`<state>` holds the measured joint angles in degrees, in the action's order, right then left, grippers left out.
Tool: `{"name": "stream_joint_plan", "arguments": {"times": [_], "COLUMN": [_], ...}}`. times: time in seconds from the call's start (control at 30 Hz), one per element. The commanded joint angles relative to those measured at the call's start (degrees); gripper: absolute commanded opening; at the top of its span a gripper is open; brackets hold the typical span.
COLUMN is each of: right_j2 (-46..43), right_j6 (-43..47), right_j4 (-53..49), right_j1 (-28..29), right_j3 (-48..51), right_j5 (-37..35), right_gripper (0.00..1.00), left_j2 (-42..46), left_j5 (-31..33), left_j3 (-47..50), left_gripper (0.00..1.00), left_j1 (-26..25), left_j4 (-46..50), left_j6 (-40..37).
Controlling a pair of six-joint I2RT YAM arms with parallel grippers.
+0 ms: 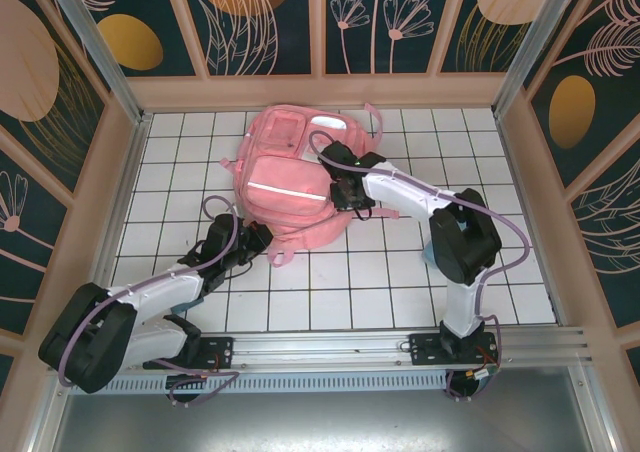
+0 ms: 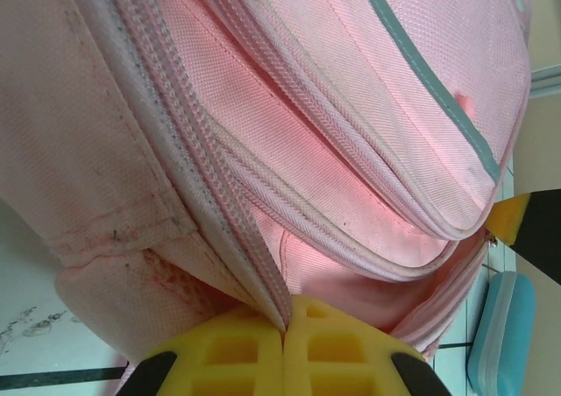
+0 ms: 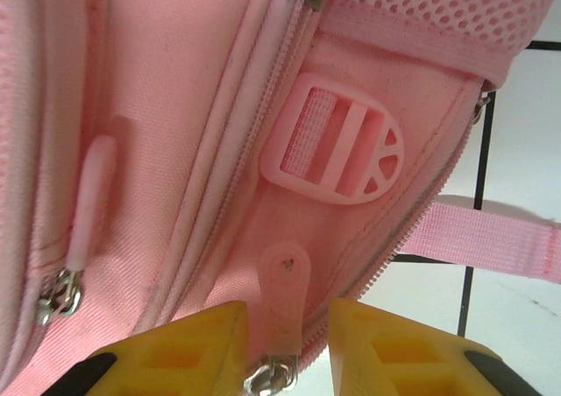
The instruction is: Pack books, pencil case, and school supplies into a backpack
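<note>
Where the white-tiled worktop (image 1: 400, 292) ran toward the patterned back wall, the pink backpack (image 1: 290, 177) lay flat, with its front pockets and pale strip facing up. Left claw (image 2: 285, 330): sat at the bag's near-left edge, its yellow tips closed together with the bag's zip edge pinched between them. Right claw (image 3: 287, 315): sat at the bag's right side, partly open, its pads standing either side of a zip pull with a thin gap at each, so it gripped nothing. Pencil case (image 2: 501, 343): blue-teal, it lay on the worktop just beside the bag's corner in the left wrist view; contact could not be judged. Strap (image 3: 491, 238): pink webbing, it ran out across the tiles from the bag's edge. Buckle (image 3: 337, 151): pink slotted plastic, it sat on the side panel just above the right claw. Zip pull (image 3: 285, 282): a pink tab, it stood between the right claw's pads.
</note>
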<state>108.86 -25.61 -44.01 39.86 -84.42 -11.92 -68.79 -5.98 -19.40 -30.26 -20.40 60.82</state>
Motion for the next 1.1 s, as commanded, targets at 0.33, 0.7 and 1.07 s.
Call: {"name": "stream_joint_plan", "arguments": {"times": [0.33, 0.7, 1.07], "right_j2": [-0.4, -3.4, -18.2], "right_j6": [-2.8, -5.4, 12.9], "right_j4": [-1.0, 0.1, 13.1], "right_j1": [-0.2, -2.9, -6.4], "right_j3": [2.0, 4.5, 18.2], "right_j5": [-3.9, -11.2, 12.3], "right_gripper": [0.05, 0.00, 0.51], "left_j2": [-2.0, -2.0, -2.2], "left_j5": [-1.1, 0.2, 0.5], "left_j3": [0.4, -0.1, -0.7], "left_gripper": [0.00, 0.00, 0.00], "left_j1": [0.3, 0.3, 0.3], "left_j4": [-1.6, 0.5, 1.4], "left_j6": [-1.5, -1.1, -1.7]}}
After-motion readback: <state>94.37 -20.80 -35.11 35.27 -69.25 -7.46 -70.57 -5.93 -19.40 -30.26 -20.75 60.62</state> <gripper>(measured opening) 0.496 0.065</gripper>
